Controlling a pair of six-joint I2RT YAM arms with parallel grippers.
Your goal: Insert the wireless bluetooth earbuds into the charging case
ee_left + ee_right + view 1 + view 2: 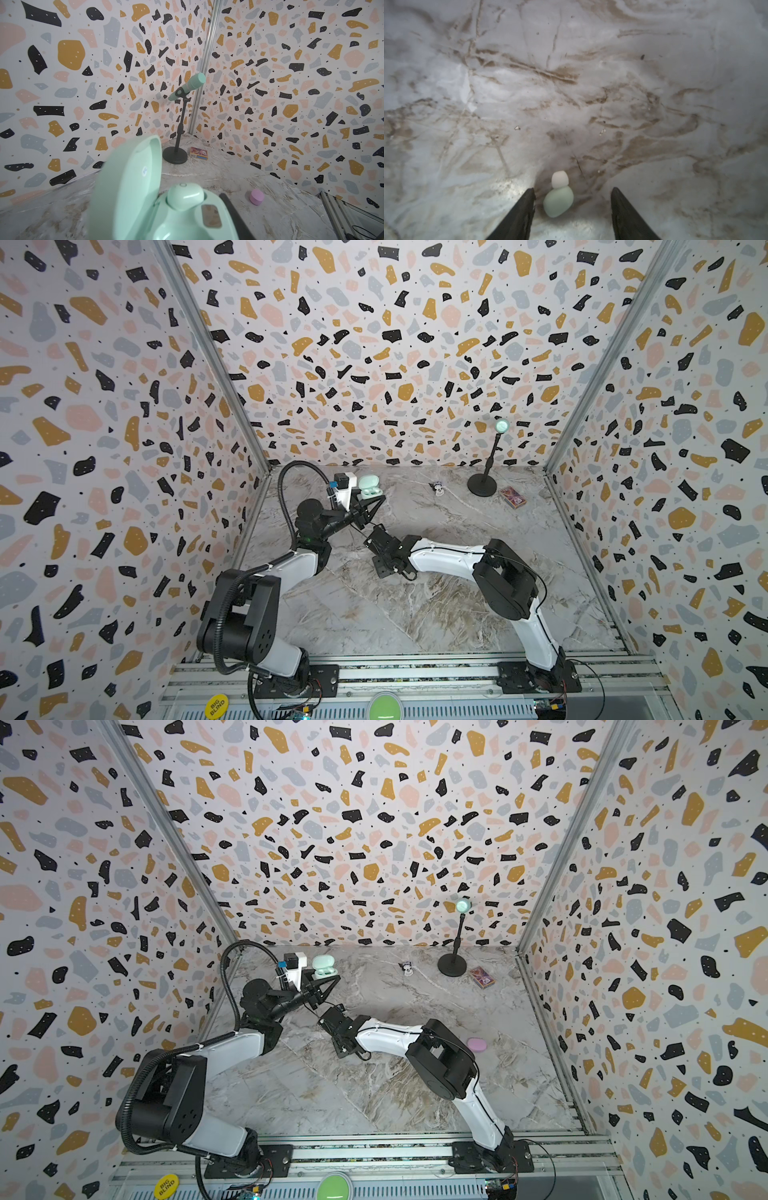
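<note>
My left claw (365,498) is clamped on the open mint charging case (368,485), left of centre in both top views. My right claw (572,189) stands parted around a mint earbud (558,200) lying on the counter (591,83).

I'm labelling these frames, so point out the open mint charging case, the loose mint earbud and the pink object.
mint charging case (128,187): left wrist view, inside of its raised lid.
mint earbud (558,201): right wrist view, its rounded body.
pink object (476,1045): a top view, its upper face.
</note>
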